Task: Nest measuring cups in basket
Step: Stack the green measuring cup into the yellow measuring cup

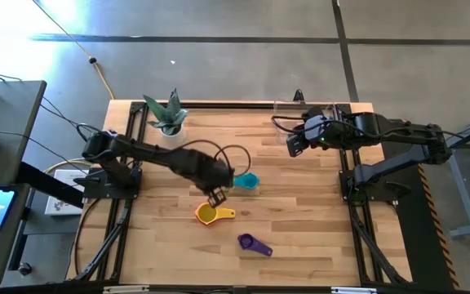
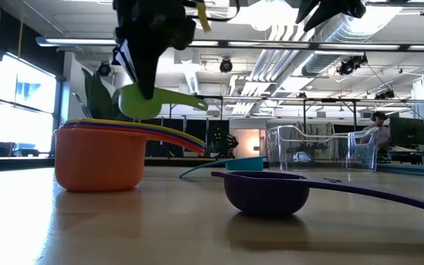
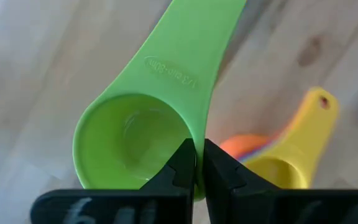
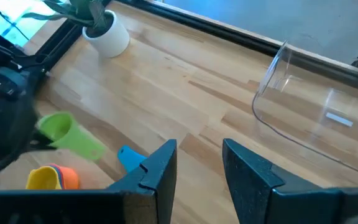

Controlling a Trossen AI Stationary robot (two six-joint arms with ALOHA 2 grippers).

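My left gripper (image 1: 216, 196) is shut on a green measuring cup (image 3: 135, 137) and holds it just above a stack (image 1: 210, 215) whose lowest cup is orange (image 2: 98, 160), with a yellow cup (image 3: 284, 168) on top. A teal cup (image 1: 246, 180) and a purple cup (image 2: 267, 191) sit on the table apart from the stack. The clear basket (image 4: 316, 118) stands at the far right of the table. My right gripper (image 4: 197, 162) hovers open beside it, touching nothing. My left gripper pinches the green cup's wall at the rim (image 3: 199, 134), next to where the handle joins. One finger (image 3: 179, 171) is inside the bowl and the other finger (image 3: 222, 174) is outside. The fingers come from above, pointing down. The cup is lifted clear, its handle (image 2: 186, 99) roughly level.
A white pot with a green plant (image 1: 168, 122) stands at the table's far edge, left of centre. The bare wooden top (image 1: 300, 220) spreads to the right of the cups. A cable (image 1: 219, 151) loops over my left arm.
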